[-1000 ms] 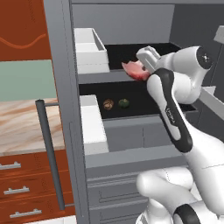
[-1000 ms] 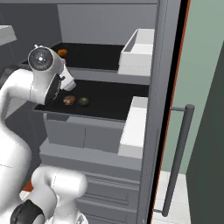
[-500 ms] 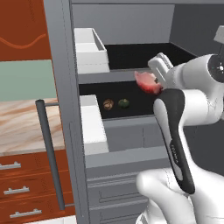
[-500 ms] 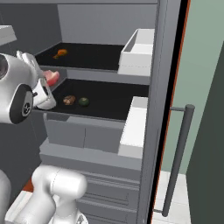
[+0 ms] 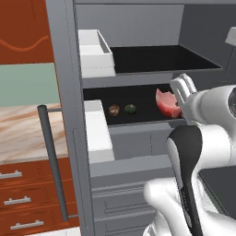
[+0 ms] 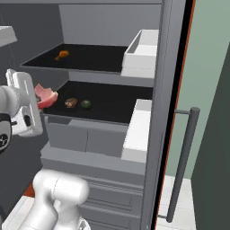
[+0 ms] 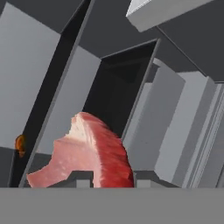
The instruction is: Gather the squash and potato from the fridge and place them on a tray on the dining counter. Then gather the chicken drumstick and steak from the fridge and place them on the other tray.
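Observation:
My gripper (image 5: 179, 102) is shut on the steak (image 5: 168, 104), a salmon-pink slab with a red edge, held just in front of the middle black shelf of the open fridge (image 5: 64, 92). From the right, the steak (image 6: 46, 95) hangs at the gripper (image 6: 35, 96) by the shelf's left end. In the hand view the steak (image 7: 87, 153) rises between the fingertips. The brown potato (image 5: 114, 109) and dark green squash (image 5: 130, 109) lie side by side on that shelf. The orange chicken drumstick (image 6: 62, 55) lies on the shelf above.
White door bins (image 5: 96, 53) line the open fridge door, with its long bar handle (image 5: 51, 161) at the left. Grey drawers (image 6: 85, 139) sit under the shelves. A marbled counter over red-brown drawers (image 5: 23, 170) stands left of the fridge.
The arm has drawn back out of the fridge with the steak in its grip, moving from the upper shelf area down and outward to in front of the middle shelf.

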### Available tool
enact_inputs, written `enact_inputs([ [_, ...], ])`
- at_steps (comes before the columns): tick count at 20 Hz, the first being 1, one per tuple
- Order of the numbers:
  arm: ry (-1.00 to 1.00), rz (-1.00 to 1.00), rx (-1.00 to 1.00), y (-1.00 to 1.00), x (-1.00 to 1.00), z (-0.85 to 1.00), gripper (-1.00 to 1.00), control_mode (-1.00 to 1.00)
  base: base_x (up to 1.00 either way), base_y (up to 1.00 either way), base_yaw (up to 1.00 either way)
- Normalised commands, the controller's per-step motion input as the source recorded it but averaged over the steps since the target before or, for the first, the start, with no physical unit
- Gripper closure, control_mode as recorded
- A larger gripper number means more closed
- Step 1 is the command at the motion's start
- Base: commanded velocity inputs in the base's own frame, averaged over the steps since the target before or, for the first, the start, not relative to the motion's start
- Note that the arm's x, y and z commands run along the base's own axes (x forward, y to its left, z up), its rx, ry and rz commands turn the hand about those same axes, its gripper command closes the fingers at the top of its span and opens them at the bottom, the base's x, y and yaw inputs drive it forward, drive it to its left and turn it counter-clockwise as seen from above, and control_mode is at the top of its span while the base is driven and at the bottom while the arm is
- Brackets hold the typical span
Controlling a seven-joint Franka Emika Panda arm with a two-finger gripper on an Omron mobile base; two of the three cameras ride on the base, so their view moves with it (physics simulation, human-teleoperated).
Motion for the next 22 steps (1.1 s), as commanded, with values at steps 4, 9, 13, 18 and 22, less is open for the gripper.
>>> enact_inputs([
  [4, -0.08, 0.06, 0.11, -0.53, -0.37, -0.14, 1.00, -1.00, 0.00, 0.00, 0.00],
  [9, -0.01, 0.13, 0.08, -0.20, -0.04, -0.20, 1.00, -1.00, 0.00, 0.00, 0.00],
  [13, 0.00, 0.04, 0.00, 0.04, 0.07, -0.29, 1.00, -1.00, 0.00, 0.00, 0.00],
  [18, 0.00, 0.04, 0.00, 0.06, 0.07, -0.32, 1.00, -1.00, 0.00, 0.00, 0.00],
  [22, 0.00, 0.01, 0.00, 0.02, 0.00, -0.21, 1.00, -1.00, 0.00, 0.00, 0.00],
])
